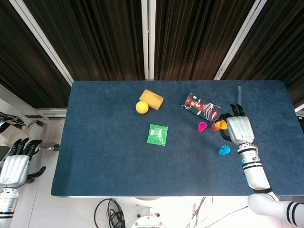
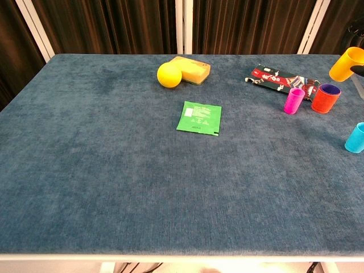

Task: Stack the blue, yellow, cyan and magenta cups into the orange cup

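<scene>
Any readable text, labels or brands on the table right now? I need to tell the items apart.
Green packet: white print, too small to read.
Red, black and white packet: markings too blurred to read.
Cups, yellow ball, sponge: no text visible.

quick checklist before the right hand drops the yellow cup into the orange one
1. Yellow cup held by right hand: ok, lifted off the table.
2. Orange cup upright, mouth open: ok; blue cup already nested inside.
3. Yellow cup directly above orange cup: not ok, it looks offset in the chest view.
4. Magenta cup clear of the drop path: ok, standing apart.
5. Cyan cup upright: ok.
6. Left hand out of the way: ok, off the table.
</scene>
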Tool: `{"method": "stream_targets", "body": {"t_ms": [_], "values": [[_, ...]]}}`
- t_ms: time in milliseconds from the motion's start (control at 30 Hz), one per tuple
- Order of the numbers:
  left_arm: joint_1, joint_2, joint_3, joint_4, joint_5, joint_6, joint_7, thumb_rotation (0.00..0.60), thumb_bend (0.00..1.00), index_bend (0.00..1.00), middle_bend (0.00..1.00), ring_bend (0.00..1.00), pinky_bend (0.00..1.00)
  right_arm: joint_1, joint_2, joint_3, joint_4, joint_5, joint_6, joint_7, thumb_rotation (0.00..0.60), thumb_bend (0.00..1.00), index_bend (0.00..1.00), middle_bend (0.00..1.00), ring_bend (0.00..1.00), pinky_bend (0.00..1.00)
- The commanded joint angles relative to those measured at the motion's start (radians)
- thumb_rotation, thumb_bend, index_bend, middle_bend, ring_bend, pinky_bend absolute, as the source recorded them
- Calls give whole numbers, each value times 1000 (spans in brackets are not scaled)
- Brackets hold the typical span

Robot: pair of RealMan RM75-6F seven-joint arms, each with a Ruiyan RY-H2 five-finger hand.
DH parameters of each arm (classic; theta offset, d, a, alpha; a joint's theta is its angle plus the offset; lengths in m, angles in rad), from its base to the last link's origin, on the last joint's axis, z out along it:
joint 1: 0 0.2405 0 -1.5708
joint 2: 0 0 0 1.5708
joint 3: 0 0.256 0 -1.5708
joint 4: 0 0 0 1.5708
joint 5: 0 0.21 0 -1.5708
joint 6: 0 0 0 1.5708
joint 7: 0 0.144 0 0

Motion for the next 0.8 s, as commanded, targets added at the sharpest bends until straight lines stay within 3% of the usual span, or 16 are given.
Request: {"method": "stream_targets", "body": {"t_ms": [33, 267, 700, 800], "values": [[-1, -1, 0, 0, 0, -2, 2, 600, 189, 147, 137, 34, 0, 29, -60, 23, 92, 50, -26, -1, 600, 327, 443, 436, 63, 0], [-4, 5, -3, -3, -3, -5, 3, 600, 188, 146, 137, 34, 0, 63, -119, 31, 200, 104, -81, -14, 600, 327, 446, 439, 69, 0], [-7, 3, -4, 5, -6, -11, -5, 600, 189, 147, 137, 34, 0, 84, -143, 21, 247, 168, -125, -47, 600, 327, 447, 417, 68, 0], [-6, 3, -3, 6, -7, -11, -8, 600, 188, 147, 137, 34, 0, 88, -137, 14, 244, 188, -142, -60, 600, 318, 361, 333, 53, 0]]}}
